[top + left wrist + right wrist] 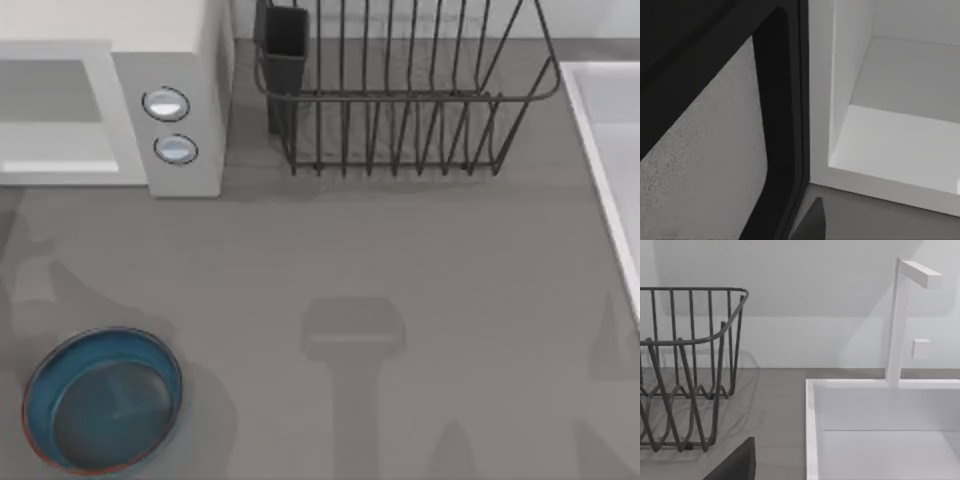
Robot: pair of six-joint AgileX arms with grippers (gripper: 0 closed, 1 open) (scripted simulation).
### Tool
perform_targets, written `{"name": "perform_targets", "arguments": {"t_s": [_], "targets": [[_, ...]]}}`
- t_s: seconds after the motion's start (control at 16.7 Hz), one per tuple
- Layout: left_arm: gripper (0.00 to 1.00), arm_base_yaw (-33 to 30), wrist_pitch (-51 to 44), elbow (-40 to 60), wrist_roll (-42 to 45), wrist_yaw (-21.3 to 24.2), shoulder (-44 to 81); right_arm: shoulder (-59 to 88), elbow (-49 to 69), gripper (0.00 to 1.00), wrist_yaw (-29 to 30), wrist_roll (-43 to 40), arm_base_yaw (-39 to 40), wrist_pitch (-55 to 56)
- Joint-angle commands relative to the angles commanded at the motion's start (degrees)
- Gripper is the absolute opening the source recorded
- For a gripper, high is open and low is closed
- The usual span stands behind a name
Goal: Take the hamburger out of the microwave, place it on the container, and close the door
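Left wrist camera sits close at the open microwave (180,120) beside its door (710,165), bowl (100,412) waiting empty, no burger seen, jaw state impossible to tell; next comes reaching inside the cavity.

A flat grey table (400,260) carries everything. At ten o'clock stands the white boxy microwave (185,60) with two round silvery-blue knobs. At twelve to one o'clock sits a black wire dish rack (400,100). At seven o'clock rests the round shallow blue container (100,400) with a reddish-orange rim. A white sink basin (610,150) lies at three o'clock.
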Motion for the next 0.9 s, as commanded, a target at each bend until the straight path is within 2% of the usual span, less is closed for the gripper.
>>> {"name": "perform_targets", "arguments": {"t_s": [0.24, 0.42, 0.66, 0.9], "targets": [[0.00, -1.21, -1.51, 0.93, -1.57, -1.03, 0.68, 0.00, 0.00, 1.00, 0.00, 0.00, 0.00, 0.00], [0.00, -5.58, -8.29, 5.14, -8.42, -4.78, 2.48, 0.00, 0.00, 1.00, 0.00, 0.00, 0.00, 0.00], [0.00, -14.98, -25.55, 14.45, -26.05, -12.55, 6.69, 0.00, 0.00, 1.00, 0.00, 0.00, 0.00, 0.00], [0.00, -26.13, -48.99, 25.45, -52.22, -21.09, 12.51, 0.00, 0.00, 1.00, 0.00, 0.00, 0.00, 0.00]]}}
